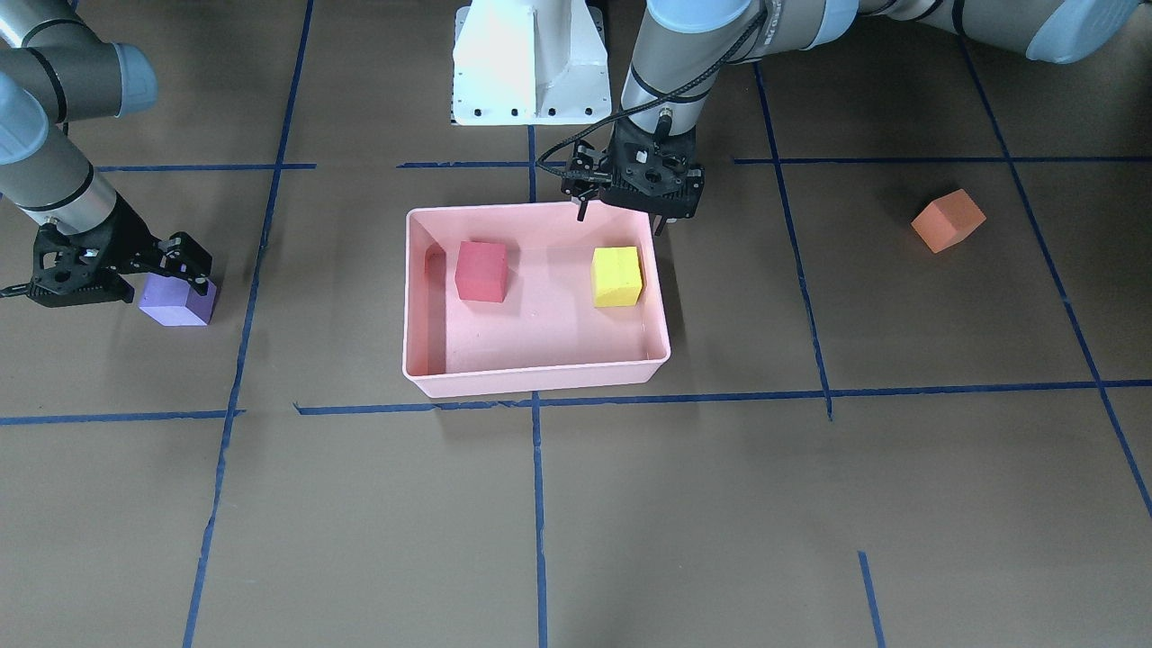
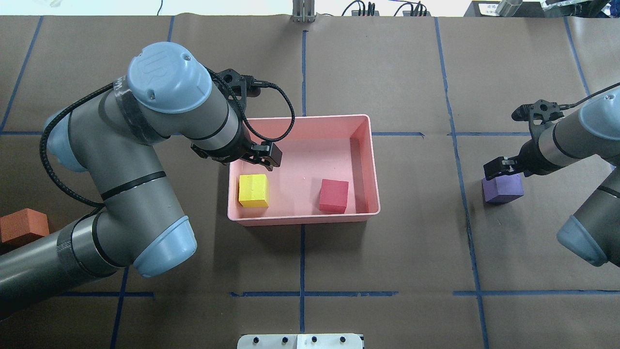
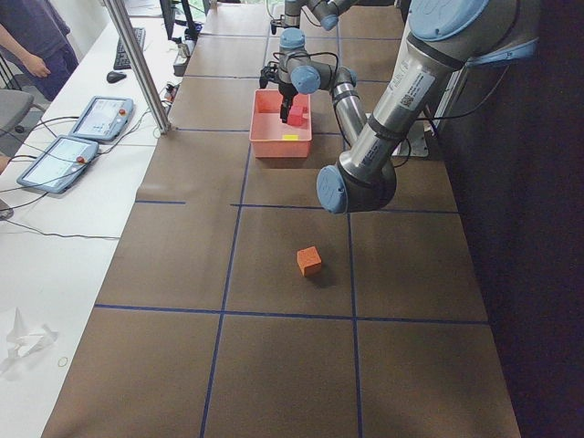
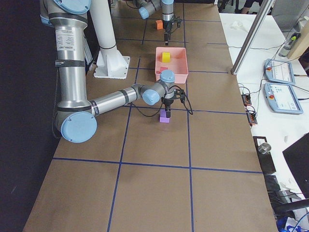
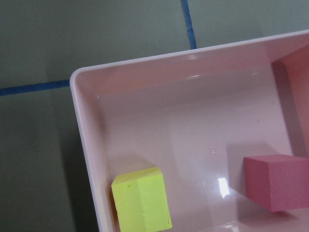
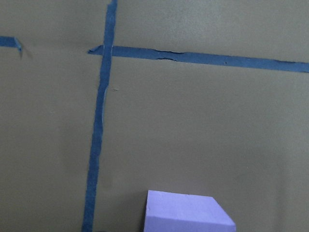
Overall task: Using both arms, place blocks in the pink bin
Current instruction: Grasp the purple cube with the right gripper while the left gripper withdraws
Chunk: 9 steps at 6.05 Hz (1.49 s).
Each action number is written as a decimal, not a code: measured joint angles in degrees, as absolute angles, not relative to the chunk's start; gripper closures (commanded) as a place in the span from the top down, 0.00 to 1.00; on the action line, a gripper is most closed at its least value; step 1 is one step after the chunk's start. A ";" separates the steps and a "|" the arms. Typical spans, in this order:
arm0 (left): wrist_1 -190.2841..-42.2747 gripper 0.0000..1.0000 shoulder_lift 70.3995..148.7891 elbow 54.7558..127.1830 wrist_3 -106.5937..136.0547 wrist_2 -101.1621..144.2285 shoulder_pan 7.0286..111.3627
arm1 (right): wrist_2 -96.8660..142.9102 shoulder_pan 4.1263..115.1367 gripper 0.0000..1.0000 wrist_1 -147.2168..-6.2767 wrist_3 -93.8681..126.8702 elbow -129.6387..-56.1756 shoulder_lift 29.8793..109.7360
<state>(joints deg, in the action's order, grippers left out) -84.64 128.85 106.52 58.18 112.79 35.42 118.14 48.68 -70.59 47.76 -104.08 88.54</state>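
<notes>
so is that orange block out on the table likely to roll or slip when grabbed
Probably not roll: the orange block is a flat-faced cube resting on the table. Its matte, foam-like surface suggests it is light, grippy and may squash slightly.

Brown paper-covered table [image 1: 720,522] gridded with blue tape [image 1: 538,504]; white side bench [image 3: 55,265] alongside.

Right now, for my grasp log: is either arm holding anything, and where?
Left gripper: nothing, fingers apart above the bin. Right gripper sits at the purple block's top; whether it grips cannot be told.
</notes>
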 measured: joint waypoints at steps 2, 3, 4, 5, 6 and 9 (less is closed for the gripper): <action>-84.67 1.00 128.75 106.52 58.16 112.81 35.42 | 117.47 46.90 0.93 -70.84 47.81 -102.03 88.46; -84.70 1.00 128.67 106.52 58.09 112.78 35.42 | 116.94 45.95 0.53 -70.79 47.81 -100.68 88.23; -84.75 1.00 128.48 106.60 57.98 112.79 35.42 | 116.75 45.44 0.25 -70.76 47.81 -100.24 88.12; -84.77 1.00 128.15 106.83 57.77 112.83 35.43 | 116.88 45.31 0.25 -70.75 47.82 -100.50 87.97; -84.74 1.00 127.77 107.18 57.46 112.93 35.52 | 117.15 45.24 0.25 -70.85 47.87 -101.30 87.14; -84.63 1.00 120.98 112.26 45.25 113.48 37.38 | 117.82 44.99 0.25 -83.26 52.55 -102.41 71.98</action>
